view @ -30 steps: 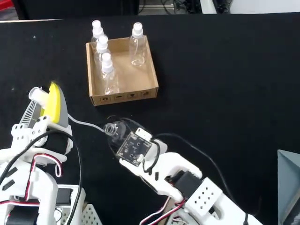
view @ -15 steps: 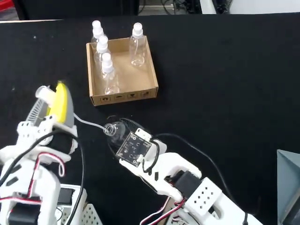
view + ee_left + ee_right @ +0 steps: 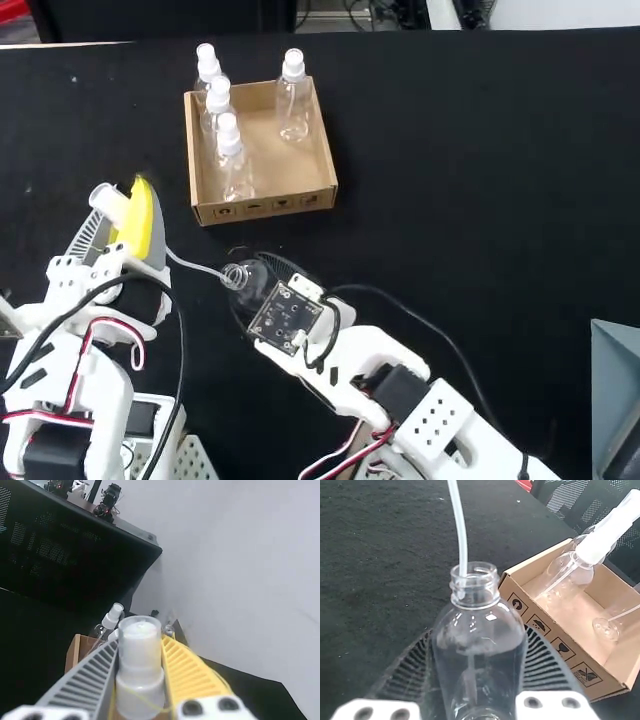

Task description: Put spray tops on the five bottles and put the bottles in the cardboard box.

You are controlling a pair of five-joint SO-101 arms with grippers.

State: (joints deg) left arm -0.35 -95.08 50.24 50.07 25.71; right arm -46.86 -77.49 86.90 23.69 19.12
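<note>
While capped bottles (image 3: 293, 105) stand in box (image 3: 265, 203) | open bottle (image 3: 479, 645) holds tube (image 3: 457, 530)

Handling symbols (image 3: 563, 647), including up-arrows (image 3: 516, 603), on cardboard box (image 3: 607, 681) front

Bright, even room light falls from above. The black table (image 3: 480, 150) soaks it up, and shadows on it are faint. Small highlights glint on the clear bottle (image 3: 479, 645) and round its neck. The box (image 3: 265, 205) is lit evenly inside. The white wall (image 3: 240, 555) glows pale and flat.
</note>
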